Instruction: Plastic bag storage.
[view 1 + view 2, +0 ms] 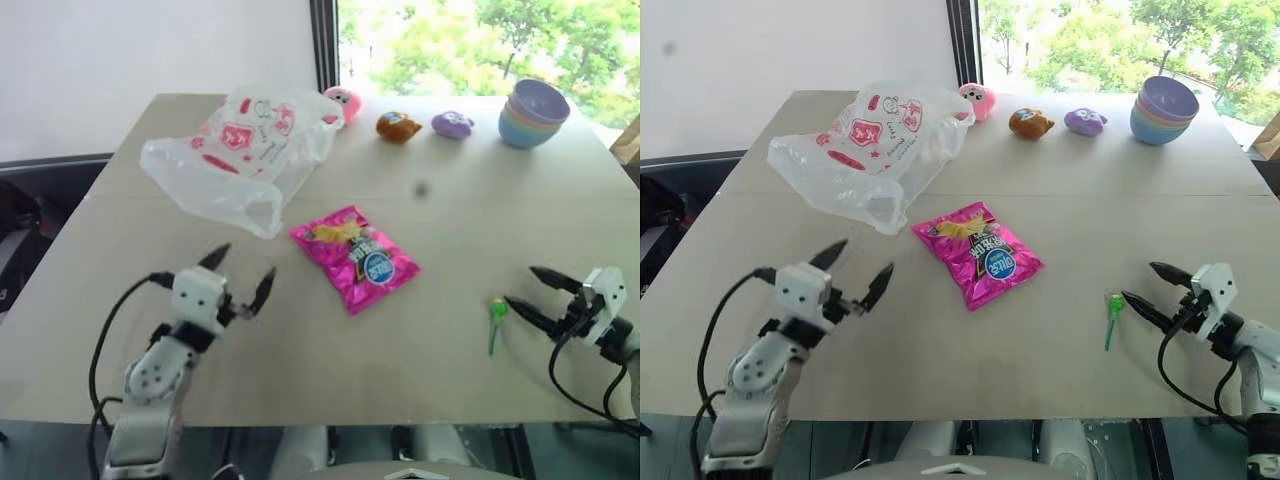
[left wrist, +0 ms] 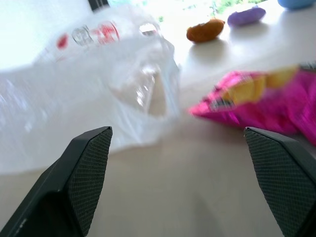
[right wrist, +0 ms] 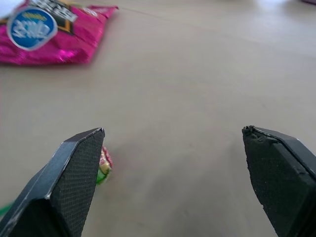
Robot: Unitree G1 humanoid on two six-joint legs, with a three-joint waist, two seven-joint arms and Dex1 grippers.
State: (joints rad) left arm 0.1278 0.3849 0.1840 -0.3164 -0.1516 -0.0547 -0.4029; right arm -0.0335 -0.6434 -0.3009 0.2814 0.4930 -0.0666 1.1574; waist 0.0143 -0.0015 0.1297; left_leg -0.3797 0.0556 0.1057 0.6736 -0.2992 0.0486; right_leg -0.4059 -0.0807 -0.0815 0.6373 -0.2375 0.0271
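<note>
Head view: plastic bag (image 1: 243, 155) lies crumpled on table (image 1: 450, 240) at 11 o'clock from pink snack packet (image 1: 355, 256). Left gripper (image 1: 243, 272), fingers spread and empty, sits at 6 o'clock of the bag, apart from it.

Right gripper (image 1: 520, 290) gapes empty, green lollipop (image 1: 495, 320) just beside.

Left wrist view: bag (image 2: 94, 94) ahead between fingers (image 2: 84, 173).

Right wrist view: fingers (image 3: 74, 173) wide.

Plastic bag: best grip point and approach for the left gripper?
Probably the bunched near end of the plastic bag, the corner pointing toward the left gripper. It lies low and gathered while the far body is puffed and slippery. Come in from the robot's side, staying left of the snack packet.
</note>
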